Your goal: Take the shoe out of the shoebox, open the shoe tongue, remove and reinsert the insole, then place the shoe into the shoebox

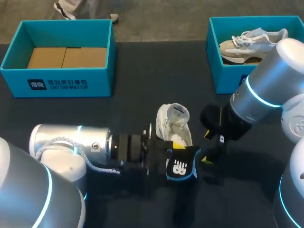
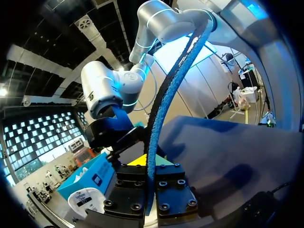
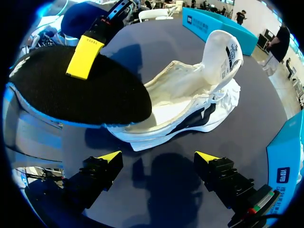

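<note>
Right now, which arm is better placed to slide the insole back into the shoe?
The left arm. Its jaws are shut on the insole, held at the heel end of the shoe. The right arm has open, empty jaws beside the shoe.

A robotics lab: silver left arm [image 1: 66, 142] and right arm [image 1: 266, 90] over a dark table [image 1: 142, 66], teal left shoebox [image 1: 57, 84] and right shoebox [image 1: 228, 78].

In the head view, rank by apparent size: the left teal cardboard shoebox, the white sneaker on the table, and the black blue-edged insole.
1. left teal cardboard shoebox
2. white sneaker on the table
3. black blue-edged insole, only slightly smaller than the sneaker and partly hidden, so that rank is unsure.
</note>
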You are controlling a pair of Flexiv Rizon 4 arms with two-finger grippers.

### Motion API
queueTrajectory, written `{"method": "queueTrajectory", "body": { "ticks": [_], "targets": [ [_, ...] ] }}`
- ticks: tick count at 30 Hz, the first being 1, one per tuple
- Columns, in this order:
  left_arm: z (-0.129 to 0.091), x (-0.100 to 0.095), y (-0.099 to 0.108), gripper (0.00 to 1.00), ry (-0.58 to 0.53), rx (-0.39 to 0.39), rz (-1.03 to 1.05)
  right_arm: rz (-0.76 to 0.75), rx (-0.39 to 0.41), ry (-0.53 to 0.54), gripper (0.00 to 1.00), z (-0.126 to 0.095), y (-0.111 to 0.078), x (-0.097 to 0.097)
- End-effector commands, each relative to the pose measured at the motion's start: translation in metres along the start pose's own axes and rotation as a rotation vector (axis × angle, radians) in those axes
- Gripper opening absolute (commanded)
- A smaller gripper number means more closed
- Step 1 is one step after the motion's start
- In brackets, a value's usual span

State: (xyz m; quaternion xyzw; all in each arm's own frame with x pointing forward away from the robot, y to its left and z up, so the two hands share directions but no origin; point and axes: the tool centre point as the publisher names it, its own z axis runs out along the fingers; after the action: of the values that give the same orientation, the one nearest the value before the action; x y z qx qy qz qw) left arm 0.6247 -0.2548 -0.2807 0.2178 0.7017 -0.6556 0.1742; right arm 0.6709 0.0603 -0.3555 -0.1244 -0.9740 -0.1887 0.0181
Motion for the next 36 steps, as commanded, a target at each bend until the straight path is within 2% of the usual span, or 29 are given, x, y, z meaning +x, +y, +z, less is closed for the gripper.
{"method": "queueTrajectory", "body": {
  "ticks": [1, 18, 30, 36],
  "targets": [
    [-0.002, -0.001, -0.002, 0.0, 0.007, -0.002, -0.001, 0.0, 0.002, -0.003, 1.0, 0.0, 0.0, 0.001],
    [0.001, 0.006, -0.005, 0.0, -0.022, -0.01, 0.003, 0.0, 0.002, -0.003, 1.0, 0.0, 0.0, 0.001],
    [0.0, 0.009, 0.005, 0.0, -0.048, -0.02, -0.043, 0.0, 0.002, -0.003, 1.0, 0.0, 0.0, 0.001],
    [-0.001, 0.011, 0.001, 0.0, -0.041, -0.012, -0.043, 0.0, 0.002, -0.003, 1.0, 0.0, 0.0, 0.001]
  ]
}}
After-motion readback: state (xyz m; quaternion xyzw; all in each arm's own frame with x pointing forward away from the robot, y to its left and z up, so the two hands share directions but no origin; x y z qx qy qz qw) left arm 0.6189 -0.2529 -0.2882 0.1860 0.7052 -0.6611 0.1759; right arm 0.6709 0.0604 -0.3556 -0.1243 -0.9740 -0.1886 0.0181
